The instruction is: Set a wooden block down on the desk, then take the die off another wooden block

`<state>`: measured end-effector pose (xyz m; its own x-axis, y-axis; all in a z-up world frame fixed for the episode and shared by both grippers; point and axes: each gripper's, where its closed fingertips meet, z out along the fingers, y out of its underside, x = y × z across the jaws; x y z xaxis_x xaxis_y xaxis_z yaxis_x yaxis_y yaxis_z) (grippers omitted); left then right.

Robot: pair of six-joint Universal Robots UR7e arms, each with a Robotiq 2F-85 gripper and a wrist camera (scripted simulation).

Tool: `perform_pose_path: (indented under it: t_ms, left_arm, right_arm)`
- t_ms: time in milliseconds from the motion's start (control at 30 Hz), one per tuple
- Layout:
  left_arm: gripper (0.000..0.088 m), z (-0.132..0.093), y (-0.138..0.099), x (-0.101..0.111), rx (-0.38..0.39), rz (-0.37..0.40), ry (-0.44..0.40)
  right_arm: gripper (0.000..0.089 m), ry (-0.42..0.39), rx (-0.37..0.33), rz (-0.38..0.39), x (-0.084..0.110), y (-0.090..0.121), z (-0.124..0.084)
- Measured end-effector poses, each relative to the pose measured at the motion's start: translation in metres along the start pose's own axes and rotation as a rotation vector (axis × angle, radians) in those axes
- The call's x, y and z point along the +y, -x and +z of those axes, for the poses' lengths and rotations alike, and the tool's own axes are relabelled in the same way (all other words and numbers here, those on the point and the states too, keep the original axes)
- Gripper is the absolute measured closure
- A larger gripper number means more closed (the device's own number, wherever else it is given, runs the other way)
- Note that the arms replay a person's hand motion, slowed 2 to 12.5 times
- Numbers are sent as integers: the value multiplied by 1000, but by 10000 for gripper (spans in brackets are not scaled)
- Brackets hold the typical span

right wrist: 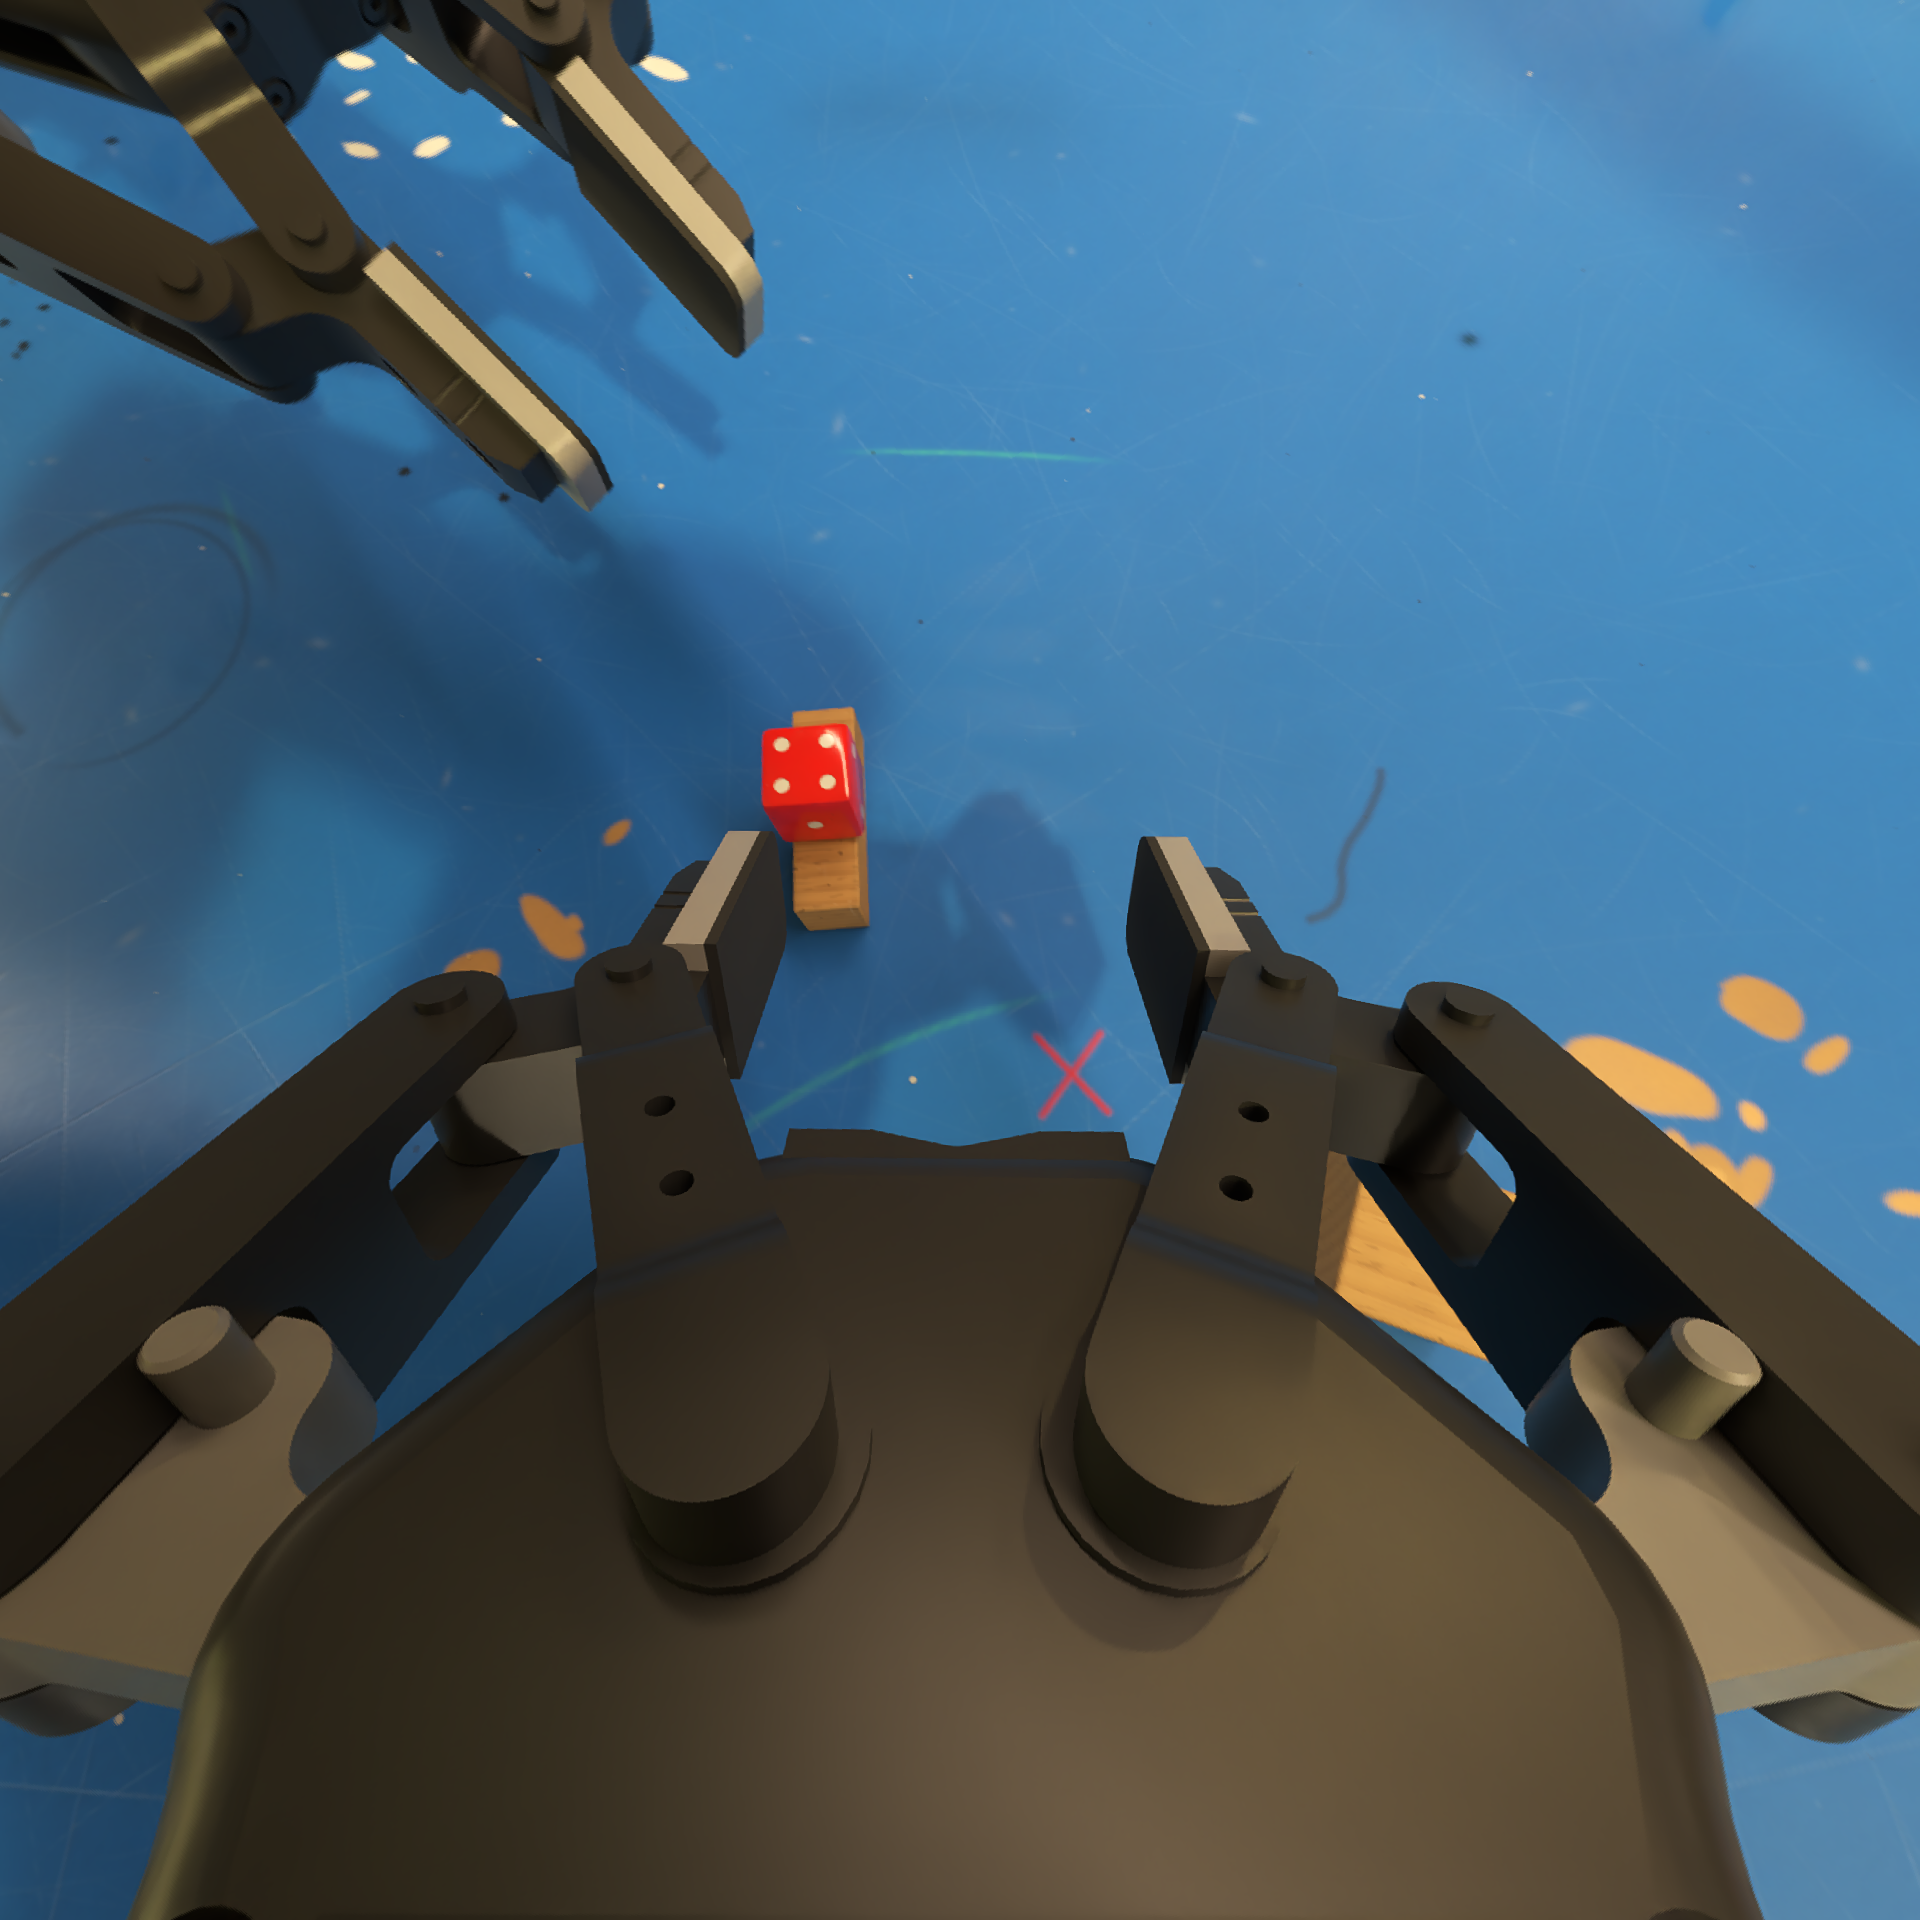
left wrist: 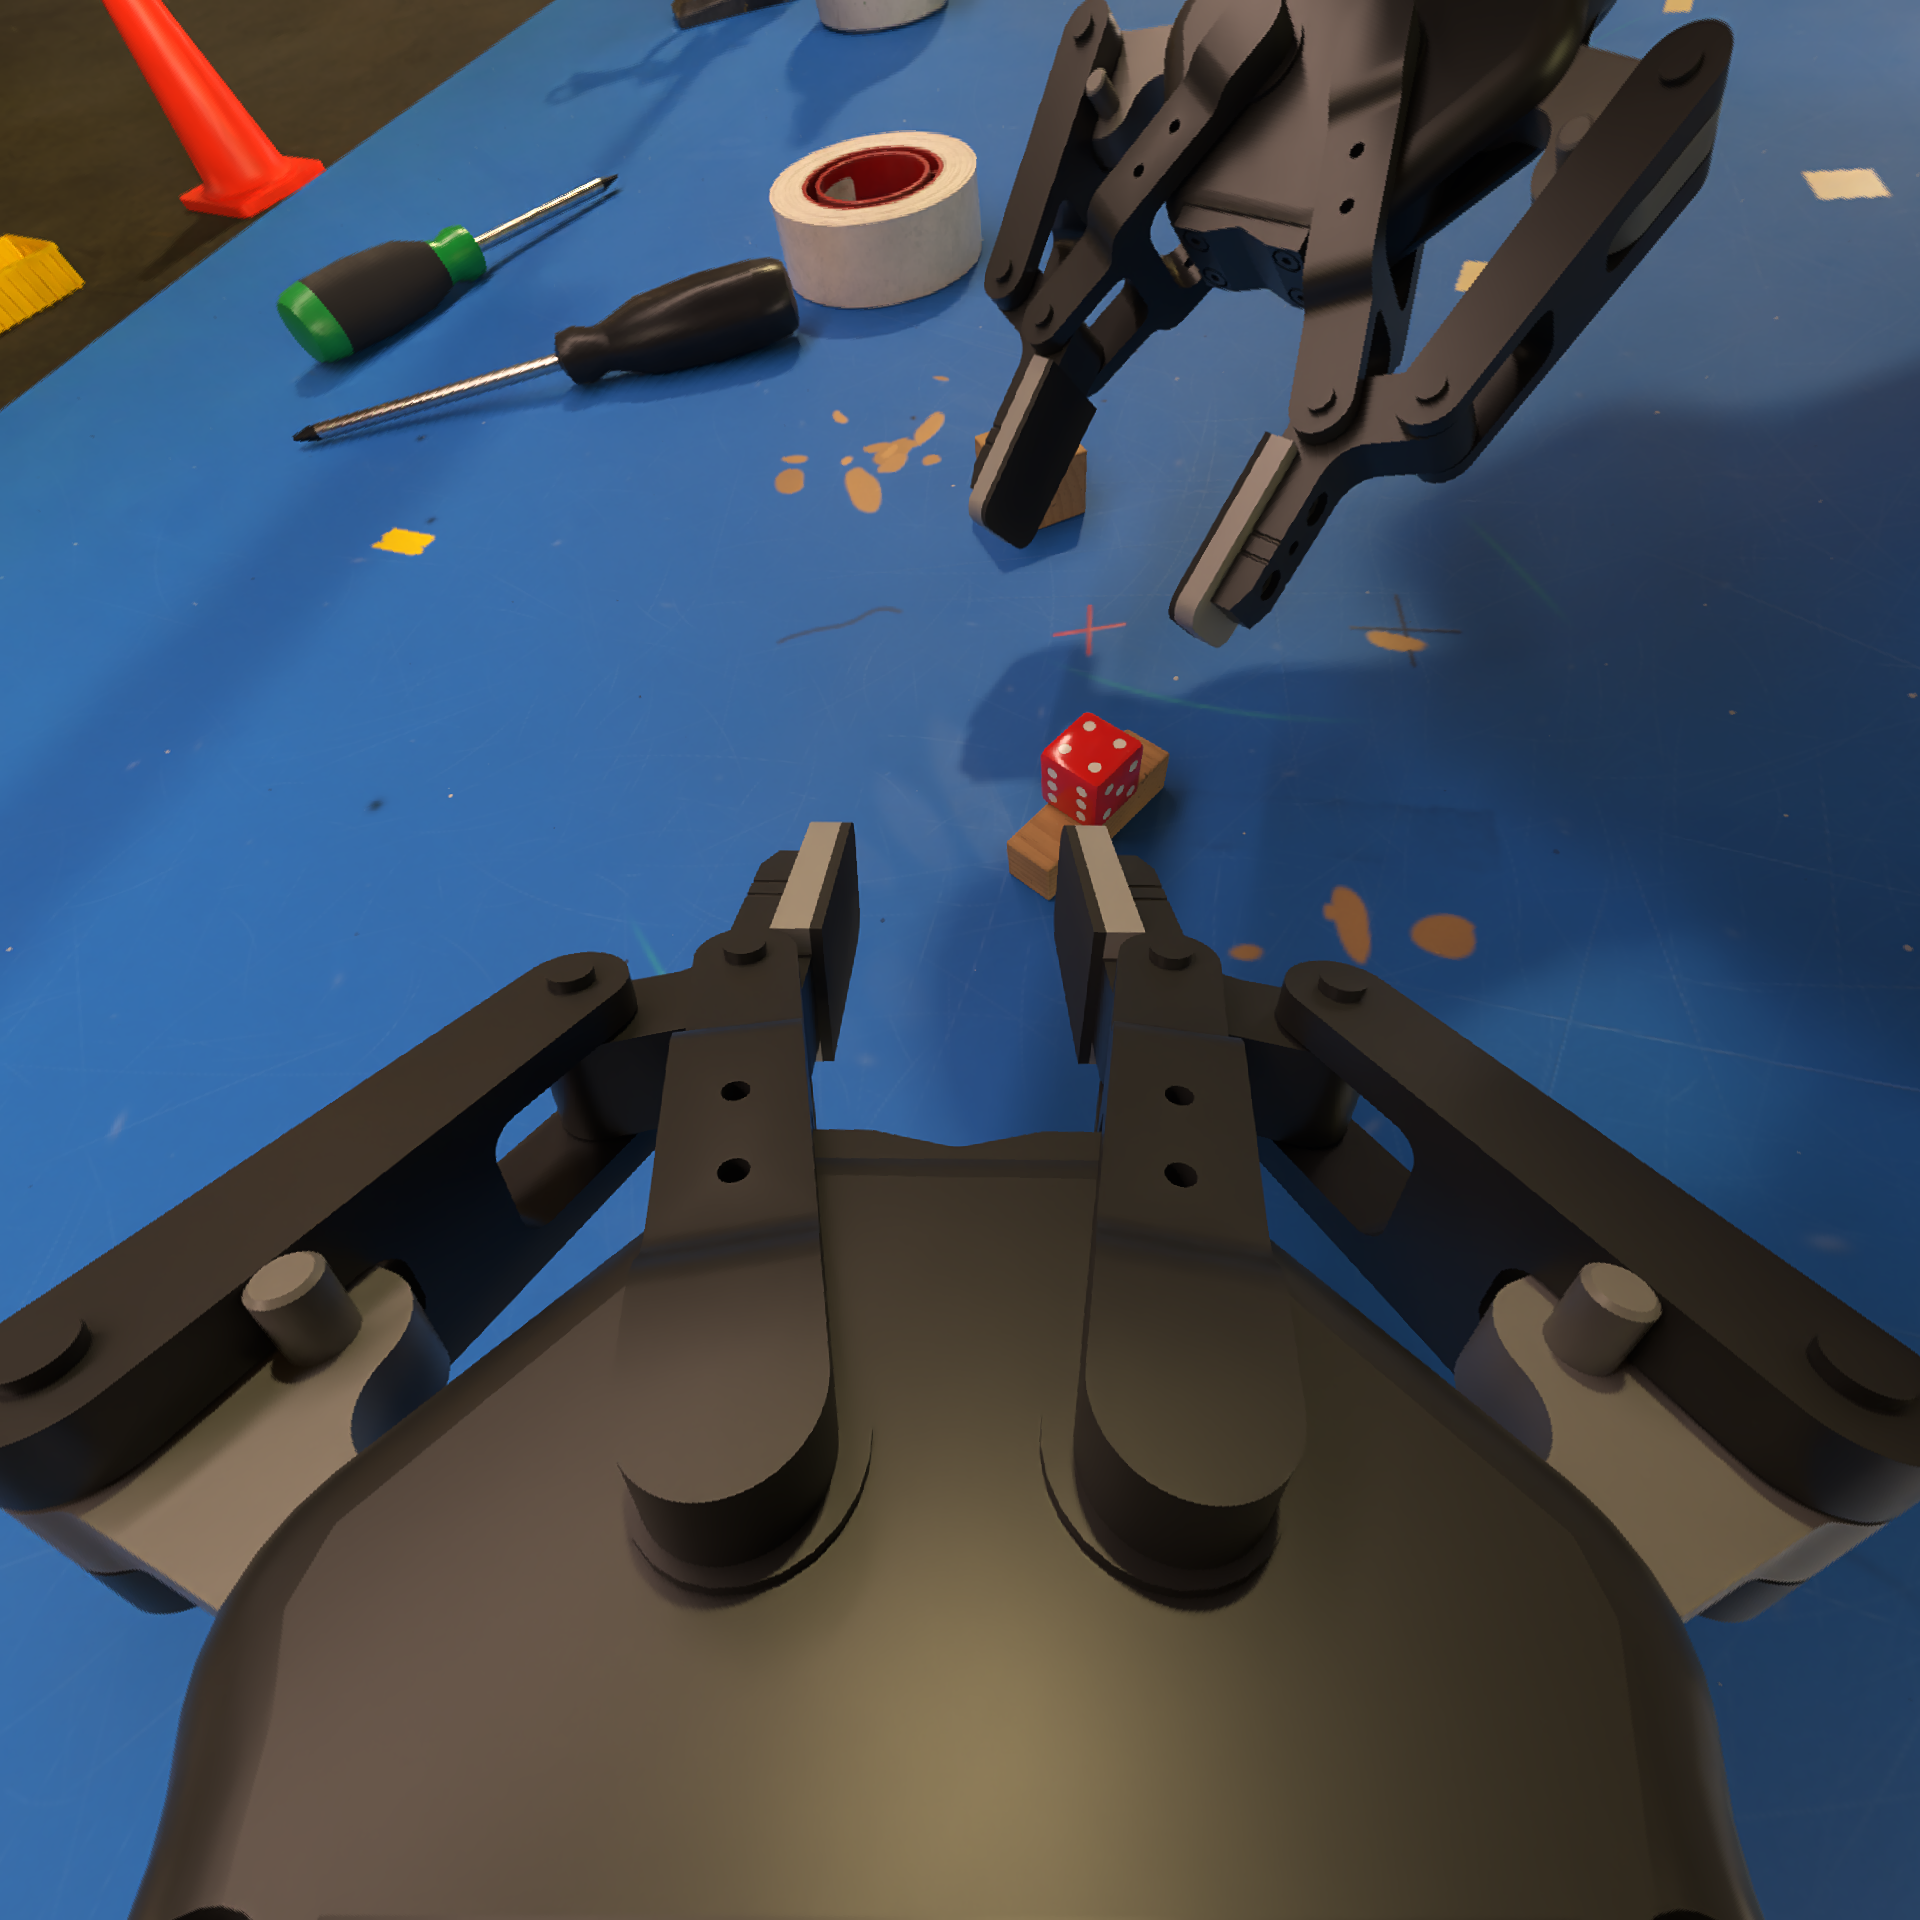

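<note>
Red die [left wrist: 1091, 767] sits on a wooden block [left wrist: 1039, 854] at my left wrist view's centre right; my left gripper [left wrist: 956, 873] gapes empty beside it.

Right wrist view: my right gripper [right wrist: 956, 894] spreads wide, empty; die [right wrist: 810, 781] and block [right wrist: 829, 883] lie by its left fingertip; second block [right wrist: 1387, 1283] at lower right.
</note>
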<state>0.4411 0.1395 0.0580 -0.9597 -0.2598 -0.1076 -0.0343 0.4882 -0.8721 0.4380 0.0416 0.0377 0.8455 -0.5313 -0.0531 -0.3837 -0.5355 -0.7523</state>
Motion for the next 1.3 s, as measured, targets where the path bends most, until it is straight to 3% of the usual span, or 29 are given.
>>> perform_pose_path:
  t_ms: [367,1300]
  left_arm:
    - [535,1,-1,0,3,2,1]
    - [534,1,-3,0,7,2,2]
  right_arm:
    - [301,-2,-63,-7,-6,17,15]
    - [407,7,-73,11,-12,28,36]
